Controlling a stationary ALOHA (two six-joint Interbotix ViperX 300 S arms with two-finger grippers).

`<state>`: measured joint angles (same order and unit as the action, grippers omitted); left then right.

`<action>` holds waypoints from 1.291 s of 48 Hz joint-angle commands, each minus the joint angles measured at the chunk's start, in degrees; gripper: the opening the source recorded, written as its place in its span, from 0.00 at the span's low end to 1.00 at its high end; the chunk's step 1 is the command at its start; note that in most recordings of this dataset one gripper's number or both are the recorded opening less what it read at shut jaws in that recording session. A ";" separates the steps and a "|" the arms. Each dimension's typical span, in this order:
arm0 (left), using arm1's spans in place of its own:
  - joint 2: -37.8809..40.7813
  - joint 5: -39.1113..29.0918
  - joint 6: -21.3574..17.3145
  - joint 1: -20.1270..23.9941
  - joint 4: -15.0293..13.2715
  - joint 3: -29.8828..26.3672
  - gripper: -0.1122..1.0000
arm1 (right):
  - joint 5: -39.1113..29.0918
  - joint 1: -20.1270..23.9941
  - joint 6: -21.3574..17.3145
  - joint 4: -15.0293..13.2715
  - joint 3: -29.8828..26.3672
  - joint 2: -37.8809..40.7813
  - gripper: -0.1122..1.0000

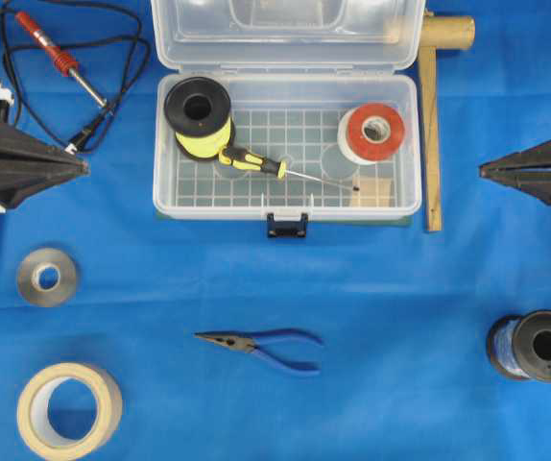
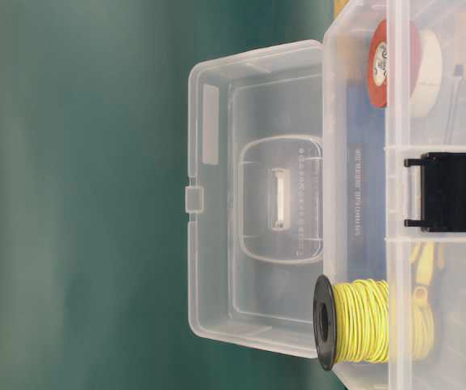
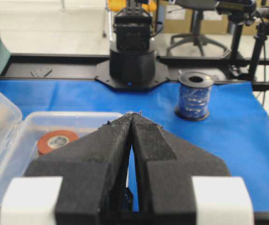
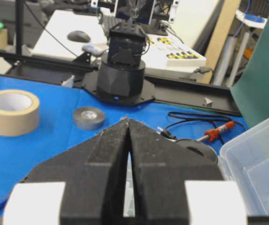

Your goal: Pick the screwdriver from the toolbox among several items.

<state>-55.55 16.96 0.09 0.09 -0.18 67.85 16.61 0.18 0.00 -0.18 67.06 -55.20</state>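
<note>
Screwdriver [image 1: 252, 162] lies on the open toolbox [image 1: 165, 182] floor, handle against yellow spool [image 1: 200, 118], tip toward tan block [image 1: 372, 189] below red tape roll [image 1: 372, 133]. Left hand [image 1: 82, 165] and right hand [image 1: 485, 171] both closed, empty, well apart either side.

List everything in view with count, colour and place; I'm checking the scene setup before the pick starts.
toolbox: 1, clear, lid open, top centre
screwdriver: 1, yellow-black handle, in toolbox
wire spool: 1, yellow, toolbox left
tape roll: 1, red, toolbox right
tan block: 1, toolbox front right
pliers: 1, blue handles, front of toolbox
soldering iron: 1, red, top left
grey tape: 1, left
masking tape: 1, beige, bottom left
blue spool: 1, lower right
wooden piece: 1, right of toolbox
left gripper: shut, left edge
right gripper: shut, right edge
</note>
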 commanded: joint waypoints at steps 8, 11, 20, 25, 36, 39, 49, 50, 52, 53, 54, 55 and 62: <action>0.79 0.44 -0.44 0.26 -1.67 -0.79 0.10 | -7.56 -3.96 -1.76 4.31 -8.44 6.06 0.10; 0.88 0.35 -0.44 0.35 -1.67 -0.79 0.10 | -11.60 -5.54 -2.02 4.66 -12.04 9.49 0.10; 0.97 0.35 -0.09 0.79 -1.67 -0.79 0.10 | -20.39 -9.23 -4.92 6.15 -23.12 22.06 0.10; 0.88 0.44 -0.09 0.97 -1.67 -0.79 0.10 | -25.66 -10.55 -8.17 6.33 -29.53 30.23 0.11; 0.79 0.70 0.09 1.67 -1.85 -0.79 0.10 | -39.81 -12.66 -14.94 5.80 -43.51 46.05 0.47; 0.62 0.70 0.09 1.76 -1.93 -0.79 0.10 | -44.21 -12.66 -15.82 5.01 -47.11 49.83 0.64; 0.53 0.70 0.09 1.76 -1.85 -0.70 0.10 | -51.15 -12.66 -18.02 4.22 -55.55 61.44 0.76; 0.53 0.70 0.18 1.76 -1.93 -0.70 0.10 | -51.33 -12.66 -18.28 4.22 -56.07 62.40 0.76; 0.53 0.70 0.18 1.76 -1.93 -0.70 0.10 | -51.68 -12.66 -18.72 4.04 -56.69 64.42 0.76; 0.53 0.62 0.18 1.76 -1.85 -0.70 0.10 | -51.68 -12.66 -18.90 3.96 -57.04 65.39 0.76; 0.62 0.70 0.18 1.76 -1.93 -0.62 0.10 | -51.77 -12.66 -19.07 3.96 -57.22 66.27 0.76; 0.53 0.70 0.18 1.76 -1.93 -0.62 0.10 | -51.77 -12.66 -19.25 3.96 -57.48 67.15 0.76; 0.53 0.70 0.18 1.67 -1.93 -0.53 0.10 | -51.59 -12.66 -20.13 3.96 -58.62 72.16 0.76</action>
<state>-55.28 17.05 0.35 1.76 -2.02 67.85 -35.07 -12.39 -19.78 3.87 10.11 16.61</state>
